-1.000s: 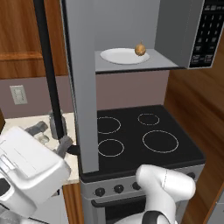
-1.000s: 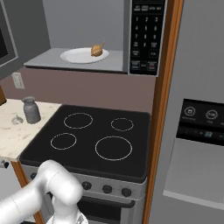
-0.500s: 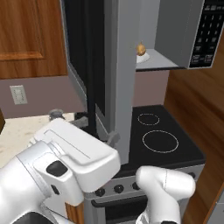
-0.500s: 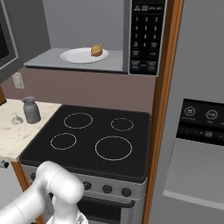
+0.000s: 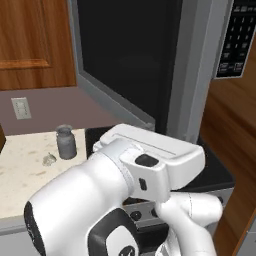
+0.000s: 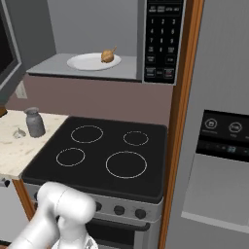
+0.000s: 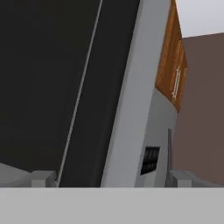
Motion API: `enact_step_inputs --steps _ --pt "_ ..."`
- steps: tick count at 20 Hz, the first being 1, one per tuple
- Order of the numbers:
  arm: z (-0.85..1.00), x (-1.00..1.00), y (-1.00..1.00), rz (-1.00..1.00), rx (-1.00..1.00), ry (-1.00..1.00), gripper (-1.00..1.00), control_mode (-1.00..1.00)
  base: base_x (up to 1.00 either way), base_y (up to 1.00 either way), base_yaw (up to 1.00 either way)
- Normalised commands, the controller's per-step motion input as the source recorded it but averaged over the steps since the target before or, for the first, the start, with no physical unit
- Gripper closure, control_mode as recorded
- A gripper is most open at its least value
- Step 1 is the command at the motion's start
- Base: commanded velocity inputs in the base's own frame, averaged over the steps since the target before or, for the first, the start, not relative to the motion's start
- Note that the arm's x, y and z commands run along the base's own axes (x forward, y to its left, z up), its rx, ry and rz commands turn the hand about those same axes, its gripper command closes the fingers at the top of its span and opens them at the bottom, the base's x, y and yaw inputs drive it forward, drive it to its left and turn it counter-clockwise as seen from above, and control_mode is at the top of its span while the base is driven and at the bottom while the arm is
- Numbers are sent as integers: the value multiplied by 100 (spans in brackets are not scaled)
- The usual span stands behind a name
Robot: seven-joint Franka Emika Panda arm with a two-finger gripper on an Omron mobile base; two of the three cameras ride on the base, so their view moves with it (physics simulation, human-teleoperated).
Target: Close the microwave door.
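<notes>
Right base view, we see the microwave cavity open, a plate with a brown morsel inside, door swung partway across, and in the hand view the gripper close against its glass, fingers spread apart.

Microwave door ajar — blocking access above the stove
</notes>
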Motion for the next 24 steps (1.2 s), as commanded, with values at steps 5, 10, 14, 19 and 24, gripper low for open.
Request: enact_step_inputs --steps 5,10,14,19,24 --pt "24 16 -100 6 0 11 -100 -100 0 0 0" --pt "15 14 -100 11 0 4 -100 -100 0 0 0" --pt "24 26 -100 13 0 2 -100 -100 0 0 0" --pt "29 54 -100 15 0 5 -100 -100 0 0 0" --pt "15 91 -100 10 0 22 -100 -100 0 0 0"
